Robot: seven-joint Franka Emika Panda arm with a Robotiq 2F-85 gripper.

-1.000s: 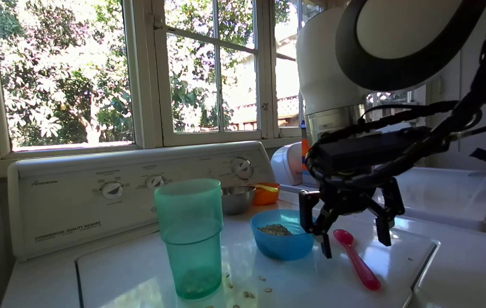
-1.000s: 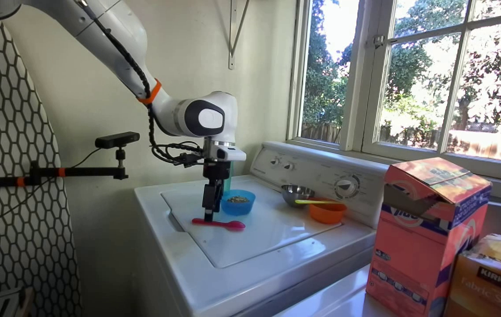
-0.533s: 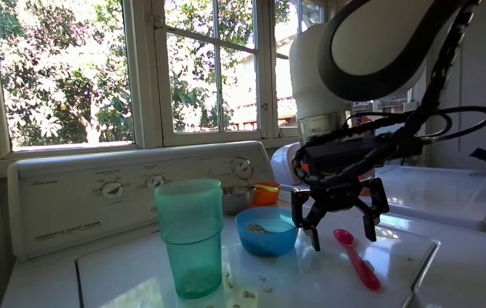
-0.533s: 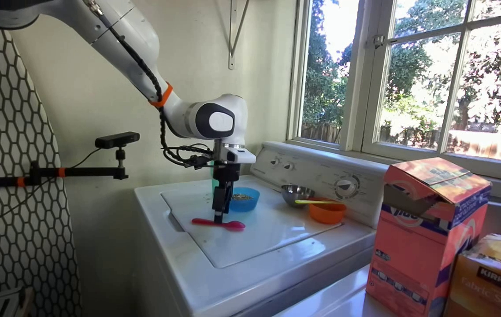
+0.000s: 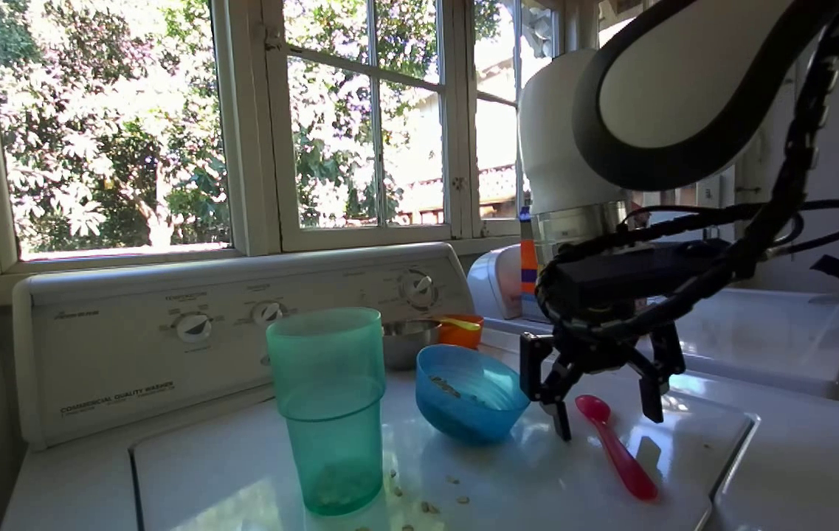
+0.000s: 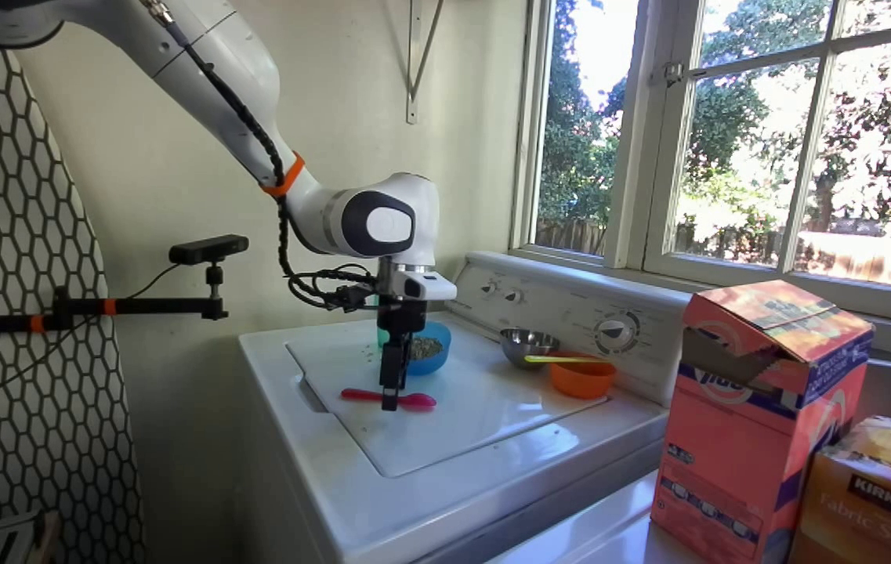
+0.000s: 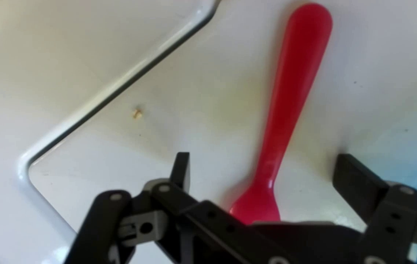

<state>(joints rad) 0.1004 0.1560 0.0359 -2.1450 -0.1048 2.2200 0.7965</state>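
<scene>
Red spoon (image 7: 285,102) lies on the washer lid (image 5: 537,494) below your claw (image 7: 263,161), which holds nothing, its fingers (image 7: 357,183) spread either side of the handle; centre them over it before any squeeze. Mind the finger touching or just beside the tipped blue bowl (image 5: 463,413): a nudge could spill its grainy flakes (image 6: 425,348). The green cup (image 5: 327,369) holds pale bits (image 5: 345,487)

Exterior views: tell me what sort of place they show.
Most likely a home laundry area: the control panel is lettered "Commercial Quality Washer", a fabric softener carton stands in view, and a window looks out on trees.
</scene>
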